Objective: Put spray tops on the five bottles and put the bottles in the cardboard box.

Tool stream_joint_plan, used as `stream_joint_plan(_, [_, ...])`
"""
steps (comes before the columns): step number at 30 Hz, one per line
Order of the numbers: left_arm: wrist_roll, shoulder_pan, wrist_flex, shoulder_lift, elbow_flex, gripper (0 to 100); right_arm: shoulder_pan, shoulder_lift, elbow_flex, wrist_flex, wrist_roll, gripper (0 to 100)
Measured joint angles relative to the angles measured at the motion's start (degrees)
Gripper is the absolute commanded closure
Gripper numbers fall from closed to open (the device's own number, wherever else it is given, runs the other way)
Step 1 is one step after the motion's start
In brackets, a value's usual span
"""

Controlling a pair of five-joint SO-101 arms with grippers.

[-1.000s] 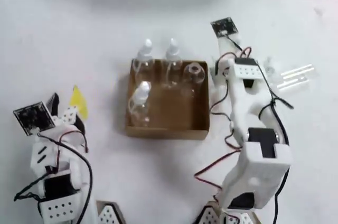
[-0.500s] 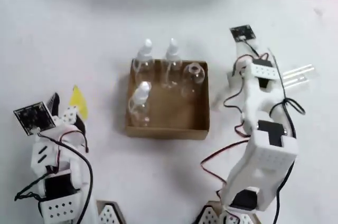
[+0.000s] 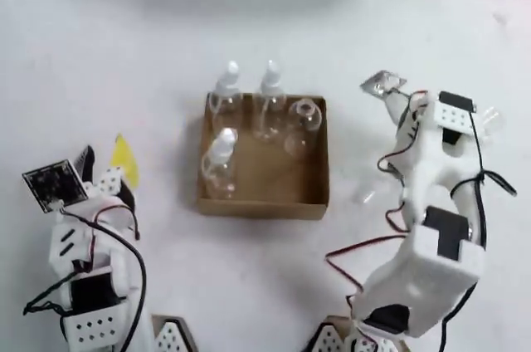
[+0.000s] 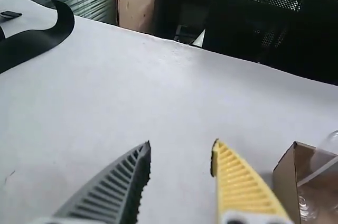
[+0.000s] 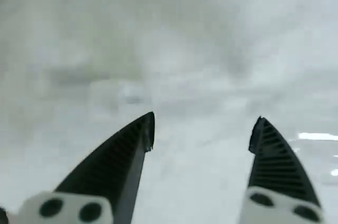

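Four bottles stand in the cardboard box [image 3: 264,207] at the middle of the white bench [image 3: 124,45]. Far-left bottle [image 3: 226,99] and far-middle bottle [image 3: 269,101] stand against the far wall, each with a white spray top. Near-left bottle [image 3: 219,161] stands by the left wall, also topped. Uncapped bottle [image 3: 304,117] stands in the far-right corner with its neck open. The box's near-right floor is bare cardboard. Left claw [image 3: 104,157] sits near the bench's near-left part, well apart from the box's left wall. Its grey and yellow fingers are spread with nothing between them, and a strip of bare bench lies between it and the box. In the left wrist view the same claw [image 4: 179,152] is over bare surface, with a box corner [image 4: 288,176] beyond the yellow finger. Right arm [image 3: 431,169] stands right of the box, apart from its right wall. Right claw [image 5: 203,126] has its black fingers spread wide, holding nothing, over plain white bench. Wide bare bench runs from the box's far wall to the far edge.
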Motion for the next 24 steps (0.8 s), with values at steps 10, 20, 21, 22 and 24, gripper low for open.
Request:
stream_joint_plan(10, [0.0,0.0,0.0,0.0,0.0,82,0.0,-16.2,8.0,3.4,8.6,73.4])
stream_joint_plan(20, [-1.7,0.0,0.0,0.0,0.0,82,-6.4,-35.0,30.2,6.1,47.0,73.4])
stream_joint_plan(21, [-1.8,0.0,0.0,0.0,0.0,82,-7.6,-35.0,30.4,6.2,48.3,73.4])
stream_joint_plan(22, [-1.9,0.0,0.0,0.0,0.0,82,-8.6,-34.9,30.5,6.2,49.2,73.4])
stream_joint_plan(24, [-1.9,0.0,0.0,0.0,0.0,82,-10.6,-33.4,30.5,6.1,50.5,73.4])
